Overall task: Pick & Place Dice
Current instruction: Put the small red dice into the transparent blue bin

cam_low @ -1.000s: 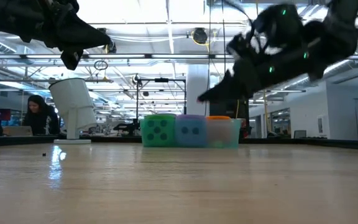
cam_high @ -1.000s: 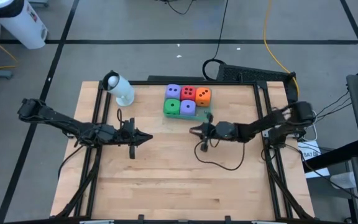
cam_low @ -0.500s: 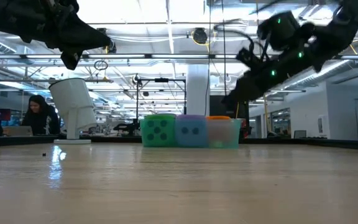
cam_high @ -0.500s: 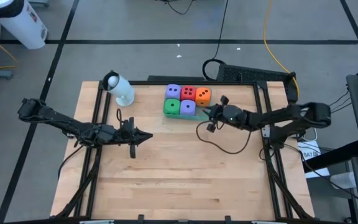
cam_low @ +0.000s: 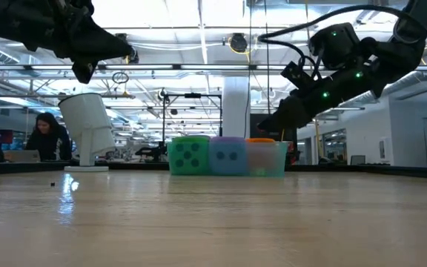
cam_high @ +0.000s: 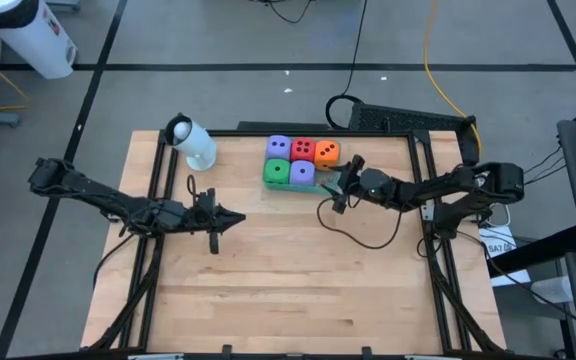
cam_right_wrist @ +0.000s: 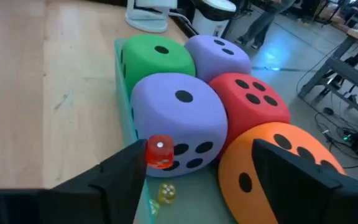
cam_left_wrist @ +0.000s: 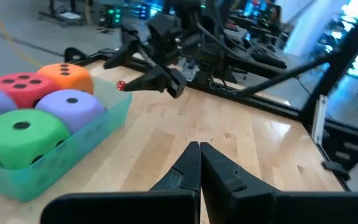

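The five big soft dice sit packed together in a translucent green tray (cam_right_wrist: 124,106) near the far edge of the worktop (cam_high: 288,290): a purple die (cam_high: 279,147), a red die (cam_high: 303,150) and an orange die (cam_high: 327,154) in the back row, a green die (cam_high: 277,172) and a second purple die (cam_high: 302,174) in the front row, each touching its neighbours. In the right wrist view a tiny red die (cam_right_wrist: 160,151) shows in front of the front purple cube, just beside one fingertip of the right pincer (cam_right_wrist: 201,149); whether it touches that finger cannot be told. A tiny yellow die (cam_right_wrist: 166,193) lies on the tray floor below it. The right pincer's fingers stand well apart, with the tiny red die between them by one fingertip, and its tip hangs at the tray's end nearest the orange die, above the worktop. The left wrist view shows the same tiny red speck just off that tip, over the tray's rim. A dark cable (cam_high: 358,240) loops from the right arm over the bare wood. The left pincer (cam_high: 238,220) waits well apart from the tray, over the left half of the worktop, fingers pressed together and holding nothing. A white device on a round foot (cam_high: 193,143) stands at the far left corner. Beyond the worktop, in the low view, a person (cam_low: 44,133) sits at a desk.
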